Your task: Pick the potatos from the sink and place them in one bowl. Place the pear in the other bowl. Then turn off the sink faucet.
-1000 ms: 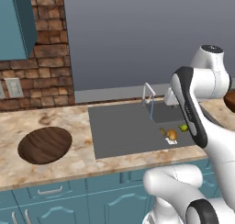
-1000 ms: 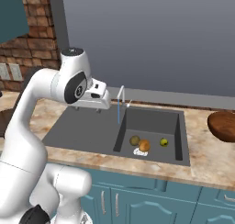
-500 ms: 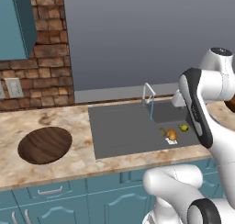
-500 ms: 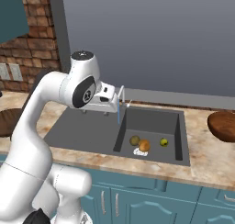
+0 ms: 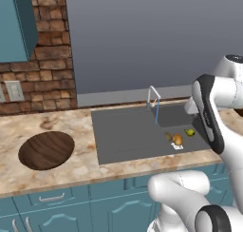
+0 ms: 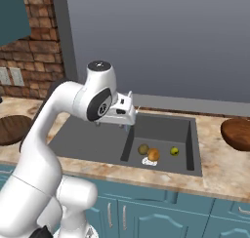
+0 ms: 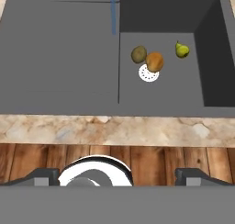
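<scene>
In the hand view my gripper [image 7: 118, 176] is open, its fingertips [image 7: 46, 175] wide apart with nothing between them, high above the counter's front edge. The sink [image 7: 59, 58] lies ahead. In its deeper well the olive-green potato [image 7: 139, 54] touches the golden-orange potato [image 7: 155, 61], and the pear [image 7: 182, 49] lies apart to their right. Both potatos [image 6: 153, 154] and the pear [image 6: 174, 151] also show from the right base. The faucet [image 5: 153, 95] pours a blue stream [image 5: 157, 113]. The dark brown bowl [image 5: 46, 149] sits far left, the reddish bowl [image 6: 238, 132] far right.
A white drain [image 7: 148, 73] lies just in front of the potatoes. Speckled counter [image 5: 57, 171] surrounds the sink. A brick wall with a socket [image 5: 12, 91] and a teal cabinet [image 5: 16, 26] stand at the back left. My own arm [image 5: 213, 112] rises over the sink's middle.
My arm's upper links have swung to the right over the sink. The potatoes, pear and bowls lie as before, and the gripper stays open.
</scene>
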### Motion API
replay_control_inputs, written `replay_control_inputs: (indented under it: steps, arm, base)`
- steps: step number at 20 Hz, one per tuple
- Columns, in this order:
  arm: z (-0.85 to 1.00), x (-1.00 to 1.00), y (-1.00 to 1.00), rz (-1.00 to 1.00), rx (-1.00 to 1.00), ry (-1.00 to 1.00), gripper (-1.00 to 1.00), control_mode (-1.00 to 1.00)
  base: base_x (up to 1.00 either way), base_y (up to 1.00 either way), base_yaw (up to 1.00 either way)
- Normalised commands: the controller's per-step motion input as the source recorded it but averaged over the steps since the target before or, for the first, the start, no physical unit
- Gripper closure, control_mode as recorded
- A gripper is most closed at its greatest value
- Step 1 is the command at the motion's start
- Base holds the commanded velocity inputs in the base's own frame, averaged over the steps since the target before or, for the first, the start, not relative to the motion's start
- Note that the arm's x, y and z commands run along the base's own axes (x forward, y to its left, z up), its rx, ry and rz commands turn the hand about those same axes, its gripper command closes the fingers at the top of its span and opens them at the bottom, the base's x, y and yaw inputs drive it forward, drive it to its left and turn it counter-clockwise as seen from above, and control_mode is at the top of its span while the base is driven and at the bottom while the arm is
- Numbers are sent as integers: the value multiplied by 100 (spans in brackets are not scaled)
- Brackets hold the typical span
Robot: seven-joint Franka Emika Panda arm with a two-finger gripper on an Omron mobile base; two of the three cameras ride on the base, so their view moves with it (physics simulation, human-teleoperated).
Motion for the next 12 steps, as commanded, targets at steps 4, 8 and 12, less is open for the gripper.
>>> replay_control_inputs:
  steps: [4, 8, 12]
  arm:
    - [-12, 0, -27, 0, 0, 0, -100, -100]
    - [-13, 0, -28, 0, 0, 0, -100, -100]
    - [-21, 0, -25, 0, 0, 0, -100, -100]
  base:
    - [0, 0, 0]
    - [0, 0, 0]
    - [0, 0, 0]
